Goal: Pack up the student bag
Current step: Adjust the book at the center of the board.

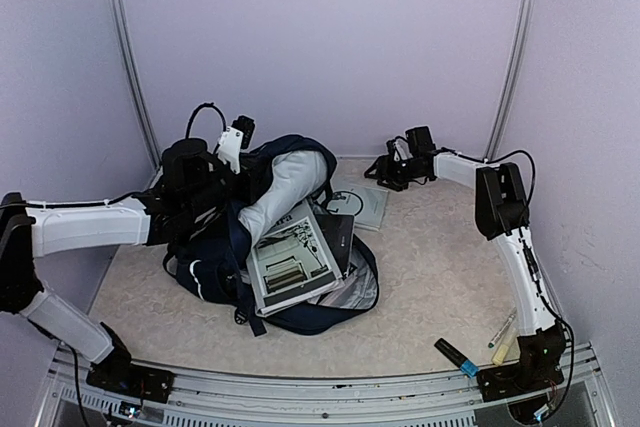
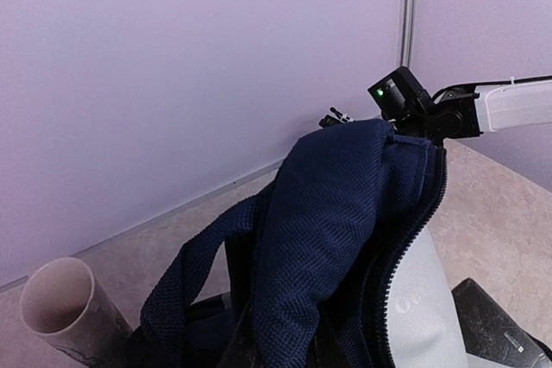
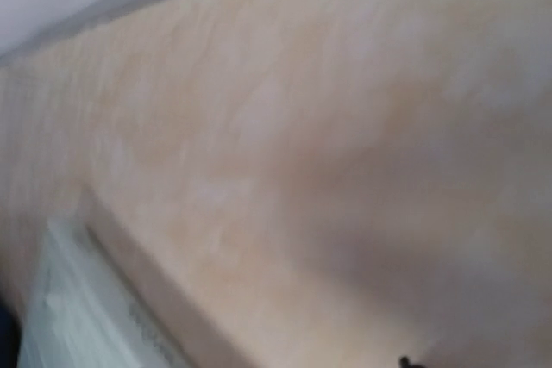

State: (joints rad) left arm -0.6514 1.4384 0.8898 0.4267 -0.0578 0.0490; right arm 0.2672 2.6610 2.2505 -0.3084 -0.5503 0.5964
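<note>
A mottled beige bench (image 1: pixel 430 277) sits between lilac walls (image 1: pixel 320 37). The right wrist view is blurred, but the right tool (image 1: pixel 392 171) at 1 o'clock is partly open. The student bag (image 1: pixel 212 247) lies left of centre, its long axis roughly 12-to-6 and its top raised toward 12 — pinched by the closed left tool (image 1: pixel 226 181), whose fingers are buried in fabric.

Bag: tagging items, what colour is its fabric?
The bag is dark navy; the left wrist view shows it best.
</note>
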